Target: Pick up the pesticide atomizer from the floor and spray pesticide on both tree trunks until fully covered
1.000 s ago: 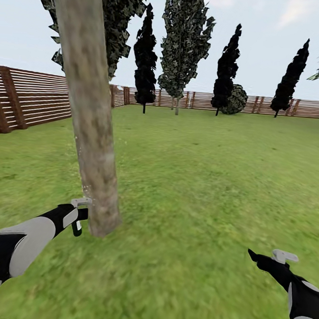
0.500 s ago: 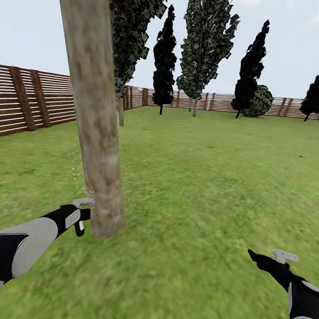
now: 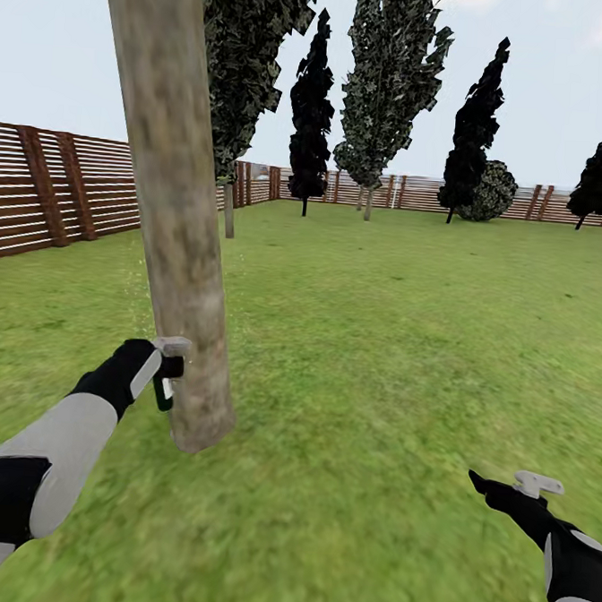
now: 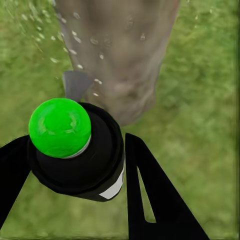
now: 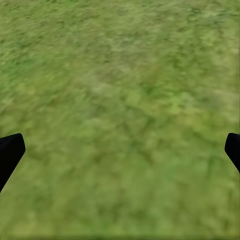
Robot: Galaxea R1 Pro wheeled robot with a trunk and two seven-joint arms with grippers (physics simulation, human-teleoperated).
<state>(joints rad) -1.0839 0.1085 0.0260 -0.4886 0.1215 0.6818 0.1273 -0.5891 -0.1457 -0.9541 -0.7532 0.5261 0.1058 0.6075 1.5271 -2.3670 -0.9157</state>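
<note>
From the head camera, a thick pale grey-brown tree trunk (image 3: 176, 220) rises from the lawn (image 3: 379, 342) at near left, leaning slightly. The left gripper (image 3: 163, 370) is pressed up beside the trunk's left flank, low down, and clasps the pesticide atomizer (image 3: 166, 377), a small dark pistol shape with a pale top touching or almost touching the bark. A few faint whitish specks of pesticide (image 3: 137, 276) float just left of the trunk above the gripper. The right gripper (image 3: 521, 489) hangs at near right over bare grass, well apart from the trunk; this view does not settle how it stands. A brown slatted fence (image 3: 48, 189) rings the far edge, with dark cypress-like trees (image 3: 311, 113) before it.

In the left wrist camera, the atomizer (image 4: 77, 145), black with a bright green cap, sits clamped between the two black fingers (image 4: 150, 195), aimed at the trunk (image 4: 120, 50) close ahead. Whitish droplets (image 4: 75, 50) dot the bark and the air near it.

In the right wrist camera, the two fingertips (image 5: 10, 152) stand wide apart and empty, with grass (image 5: 120, 115) between them.
</note>
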